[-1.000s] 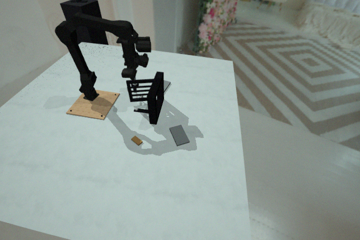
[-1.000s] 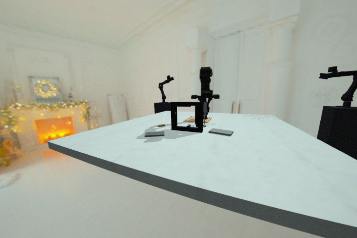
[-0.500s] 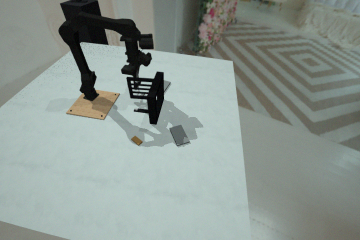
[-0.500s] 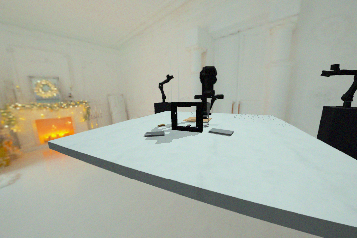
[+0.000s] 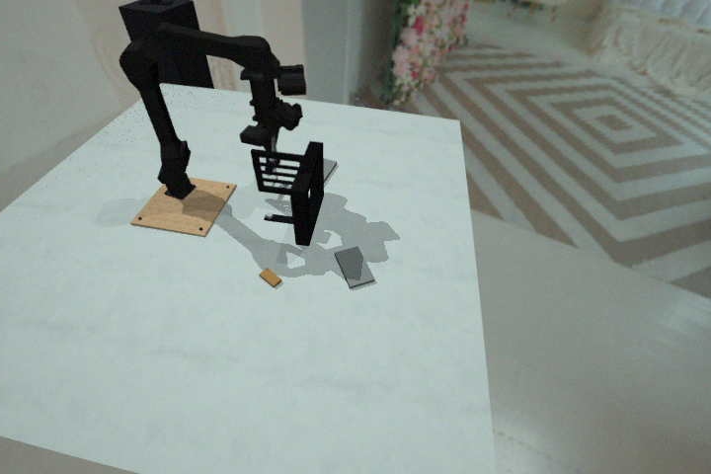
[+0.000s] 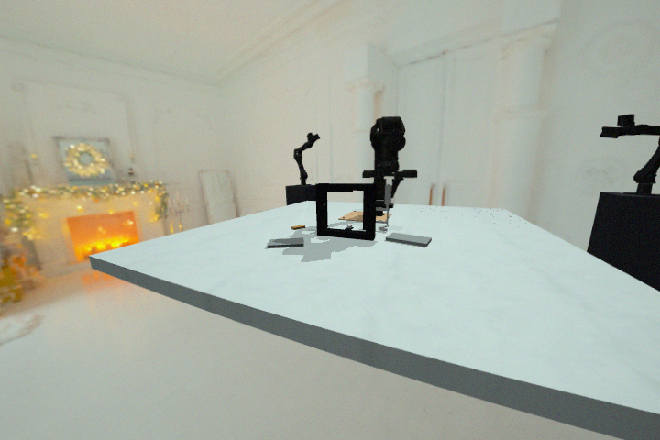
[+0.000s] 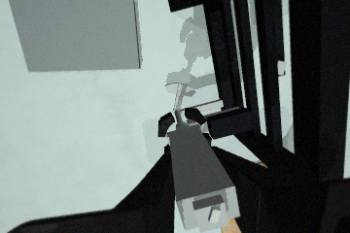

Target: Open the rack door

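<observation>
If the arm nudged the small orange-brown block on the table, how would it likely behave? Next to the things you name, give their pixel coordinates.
The small orange-brown rectangular block (image 5: 270, 277) (image 6: 298, 226) would probably slide rather than roll, given its flat, straight-edged shape. Tipping seems unlikely, since it lies low on its broad face. Its crisp edges suggest it is stiff, and its small size hints at little weight.

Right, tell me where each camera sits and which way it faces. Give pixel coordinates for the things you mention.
Top: high to one side, looking down across the table (image 5: 199, 346) (image 6: 445, 301) (image 7: 86, 160); the whole arm and pincer (image 5: 271, 163) (image 7: 190, 154) show.
Exterior: low beyond the door frame (image 5: 301, 217) (image 6: 369, 220), facing the arm's front, partly hidden.
Wrist: on the arm near the pincer, looking down past it; only the hand end shows.
Top and exterior share the frame and wooden base plate (image 5: 163, 214) (image 6: 359, 214).
</observation>
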Tool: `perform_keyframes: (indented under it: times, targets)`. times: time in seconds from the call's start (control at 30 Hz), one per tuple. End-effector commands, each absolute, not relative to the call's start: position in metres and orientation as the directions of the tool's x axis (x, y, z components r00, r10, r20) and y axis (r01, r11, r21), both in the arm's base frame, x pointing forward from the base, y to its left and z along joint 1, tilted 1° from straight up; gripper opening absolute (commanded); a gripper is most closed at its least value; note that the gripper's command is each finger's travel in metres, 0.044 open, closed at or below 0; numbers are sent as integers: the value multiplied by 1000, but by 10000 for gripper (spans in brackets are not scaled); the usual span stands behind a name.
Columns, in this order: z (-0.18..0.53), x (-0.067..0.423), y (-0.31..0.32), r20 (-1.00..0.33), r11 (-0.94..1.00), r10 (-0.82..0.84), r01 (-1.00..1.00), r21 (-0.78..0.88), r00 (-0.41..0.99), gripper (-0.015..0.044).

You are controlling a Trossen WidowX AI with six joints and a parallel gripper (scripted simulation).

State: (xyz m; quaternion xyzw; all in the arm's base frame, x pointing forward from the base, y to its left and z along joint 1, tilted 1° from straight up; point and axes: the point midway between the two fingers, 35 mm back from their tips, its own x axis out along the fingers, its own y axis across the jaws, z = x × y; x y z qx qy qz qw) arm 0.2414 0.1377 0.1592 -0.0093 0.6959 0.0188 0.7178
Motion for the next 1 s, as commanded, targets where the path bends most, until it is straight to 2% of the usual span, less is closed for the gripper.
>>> perform_keyframes:
  times: [0.0,0.07,0.4,0.43,0.97]
  targets:
    - [159,241,137,-999,1000,12,-25,11,30,14]
    - [159,241,137,-999,1000,12,-25,11,30,14]
    - [159,241,137,-999,1000,12,-25,11,30,276]
    - [159,241,137,-999,1000,12,-25,11,30,286]
    - [178,242,138,-999,999,21,-27,20,42,286]
